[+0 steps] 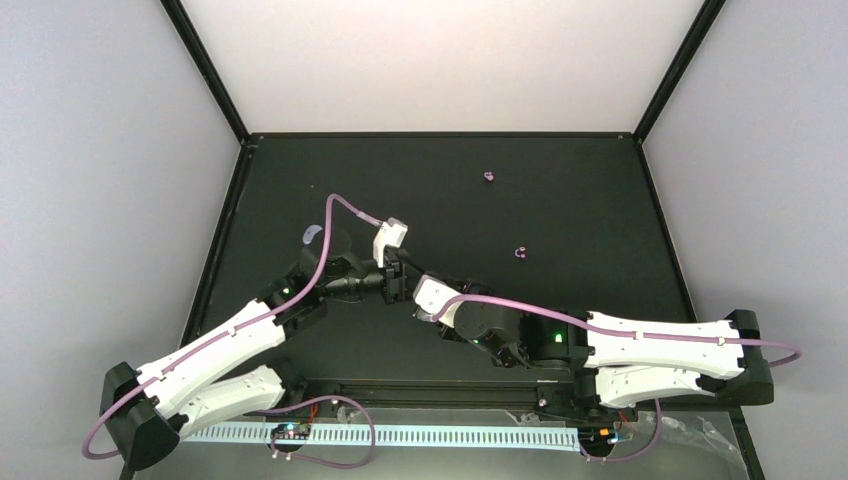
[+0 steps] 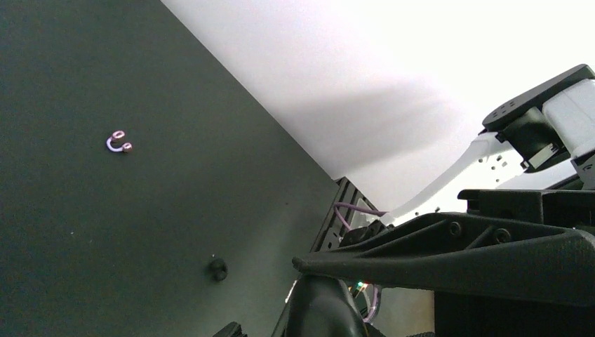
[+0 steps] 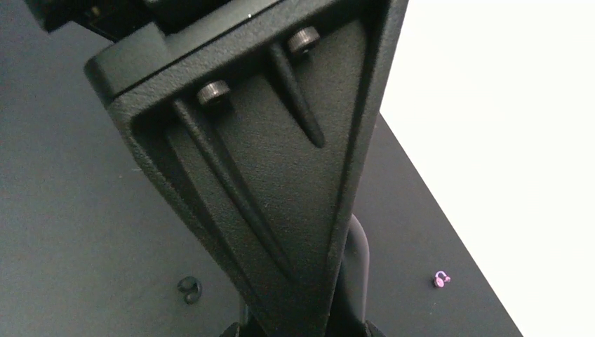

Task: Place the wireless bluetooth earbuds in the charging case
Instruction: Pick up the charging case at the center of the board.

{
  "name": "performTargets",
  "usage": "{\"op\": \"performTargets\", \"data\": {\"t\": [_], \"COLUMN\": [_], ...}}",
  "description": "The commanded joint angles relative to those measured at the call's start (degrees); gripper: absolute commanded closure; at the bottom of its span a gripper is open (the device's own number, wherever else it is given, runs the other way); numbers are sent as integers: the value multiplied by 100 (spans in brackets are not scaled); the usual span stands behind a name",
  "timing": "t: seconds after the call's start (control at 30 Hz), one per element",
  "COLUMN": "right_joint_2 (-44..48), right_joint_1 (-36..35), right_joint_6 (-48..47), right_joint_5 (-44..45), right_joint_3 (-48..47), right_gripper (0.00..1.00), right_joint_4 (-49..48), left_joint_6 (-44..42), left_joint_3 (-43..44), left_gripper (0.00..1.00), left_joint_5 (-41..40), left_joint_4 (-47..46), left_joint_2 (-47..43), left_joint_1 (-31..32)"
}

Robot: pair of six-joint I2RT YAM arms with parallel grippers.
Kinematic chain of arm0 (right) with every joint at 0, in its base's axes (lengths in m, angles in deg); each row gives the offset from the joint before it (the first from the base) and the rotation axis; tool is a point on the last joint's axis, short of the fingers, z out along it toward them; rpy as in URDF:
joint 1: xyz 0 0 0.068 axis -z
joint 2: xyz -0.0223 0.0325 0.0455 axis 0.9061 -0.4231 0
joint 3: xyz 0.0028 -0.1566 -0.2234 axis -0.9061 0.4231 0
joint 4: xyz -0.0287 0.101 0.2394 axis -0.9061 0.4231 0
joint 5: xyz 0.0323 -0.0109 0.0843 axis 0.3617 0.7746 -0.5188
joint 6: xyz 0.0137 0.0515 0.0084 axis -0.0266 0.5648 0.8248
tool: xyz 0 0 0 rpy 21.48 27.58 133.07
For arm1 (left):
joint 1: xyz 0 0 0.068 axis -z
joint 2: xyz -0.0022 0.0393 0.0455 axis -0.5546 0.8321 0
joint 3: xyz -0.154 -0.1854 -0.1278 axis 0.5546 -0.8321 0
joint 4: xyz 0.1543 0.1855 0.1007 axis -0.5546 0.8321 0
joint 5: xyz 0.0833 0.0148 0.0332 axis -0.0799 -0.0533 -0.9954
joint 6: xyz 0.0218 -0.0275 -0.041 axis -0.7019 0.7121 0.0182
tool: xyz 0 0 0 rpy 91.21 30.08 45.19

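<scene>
Both arms (image 1: pixel 215 350) have white shells, black joints, lavender cables (image 1: pixel 327 225) and ribbed black fingers (image 3: pixel 281 182) with screws (image 3: pixel 214 91).

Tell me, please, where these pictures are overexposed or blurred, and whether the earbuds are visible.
Top external view: the back wall is washed out, featureless; two earbuds show, tiny, on the dark table. Left wrist view: white glare upper right, the near jaws dark, one earbud sharp. Right wrist view: white glare at right, the jaws fill the frame, one earbud tiny.

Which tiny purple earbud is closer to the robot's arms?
The tiny glossy purple earbud lower in the top view; the other purple earbud lies farther back, nearer the far wall.
</scene>
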Motion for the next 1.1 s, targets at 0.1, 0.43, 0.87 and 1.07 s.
{"op": "performTargets", "data": {"t": [0.1,0.43,0.87,1.07], "right_joint_2": [106,32,464,1516], "right_joint_1": [-27,-28,13,1646], "right_joint_6": [-28,-23,880,2232], "right_joint_5": [295,214,-296,-3221], "right_joint_3": [15,-17,-553,-536], "right_gripper": [67,67,15,12], "right_joint_4": [-348,-406,-7,-667], "left_joint_6": [106,181,-371,-1488], "left_joint_3": [51,5,157,149], "left_gripper": [57,83,98,98], "left_joint_5": [143,233,-541,16], "left_joint_4": [-126,-344,-172,-460], "left_joint_2": [16,51,-510,-1047], "left_joint_1": [41,69,28,1]}}
